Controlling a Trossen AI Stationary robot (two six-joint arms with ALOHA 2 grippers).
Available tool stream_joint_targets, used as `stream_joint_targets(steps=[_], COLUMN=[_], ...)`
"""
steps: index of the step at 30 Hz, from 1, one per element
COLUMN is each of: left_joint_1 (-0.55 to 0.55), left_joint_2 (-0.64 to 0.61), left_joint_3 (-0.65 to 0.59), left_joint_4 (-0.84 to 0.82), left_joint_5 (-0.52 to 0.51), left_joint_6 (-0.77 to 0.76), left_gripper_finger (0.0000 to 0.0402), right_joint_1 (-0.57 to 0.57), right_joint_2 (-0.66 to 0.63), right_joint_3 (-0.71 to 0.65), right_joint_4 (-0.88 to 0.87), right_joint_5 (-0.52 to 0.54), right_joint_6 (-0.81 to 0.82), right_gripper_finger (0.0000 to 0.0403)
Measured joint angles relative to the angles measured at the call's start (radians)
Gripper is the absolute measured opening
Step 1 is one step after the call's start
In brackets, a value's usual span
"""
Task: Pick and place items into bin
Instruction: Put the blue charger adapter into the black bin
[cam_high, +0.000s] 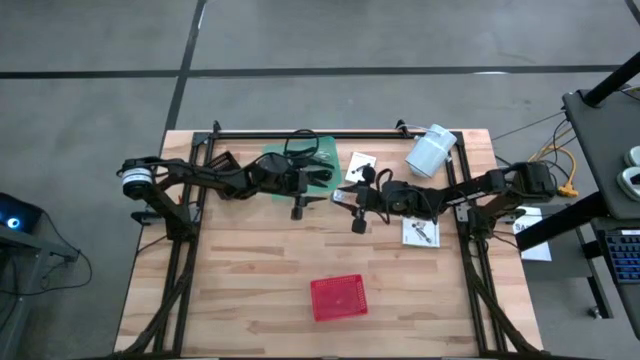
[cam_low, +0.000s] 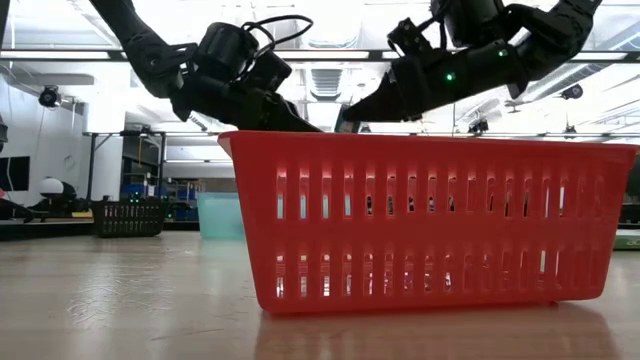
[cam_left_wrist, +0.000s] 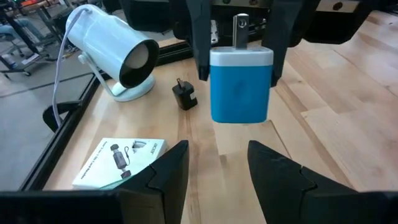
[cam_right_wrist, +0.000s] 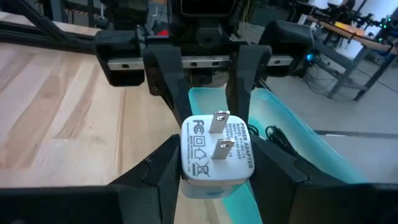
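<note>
Facing grippers, red bin (cam_high: 338, 298) apart, contents indiscernible.

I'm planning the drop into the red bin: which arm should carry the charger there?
Right. The right gripper is shut on the white charger, while the left gripper faces it, open and empty. The red bin lies apart from both arms.

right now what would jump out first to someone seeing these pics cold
The two grippers meeting over the table's middle: the right gripper is shut on a white power adapter with its blue face toward the open left gripper. Next, the red bin near the table's front edge, and the large white cylinder at the back right.
</note>
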Motion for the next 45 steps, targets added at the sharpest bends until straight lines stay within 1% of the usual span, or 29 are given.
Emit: stream_joint_targets(steps=[4,9,12,20,28,45], left_joint_1=[0.0,0.0,0.0,0.0,-0.001,-0.014], left_joint_2=[0.0,0.0,0.0,0.005,0.073,0.076], left_joint_3=[0.0,0.0,0.0,-0.001,-0.001,0.001], left_joint_4=[0.02,0.023,0.047,0.067,0.203,0.218], left_joint_5=[0.007,0.074,0.093,0.094,0.097,0.091], left_joint_6=[-0.003,-0.003,-0.002,-0.003,-0.004,-0.004], left_gripper_finger=[0.0148,0.0148,0.0148,0.0148,0.0148,0.0148], right_joint_1=[-0.001,-0.001,-0.001,-0.001,-0.001,-0.002], right_joint_2=[0.0,0.0,0.0,0.0,0.005,0.005], right_joint_3=[0.012,0.02,0.021,0.021,0.021,0.022], right_joint_4=[0.0,0.0,0.0,0.0,-0.004,0.005], right_joint_5=[-0.011,-0.013,-0.013,-0.013,-0.005,-0.01], right_joint_6=[-0.013,-0.026,-0.029,-0.028,-0.027,-0.028], right_gripper_finger=[0.0144,0.0144,0.0144,0.0144,0.0144,0.0144])
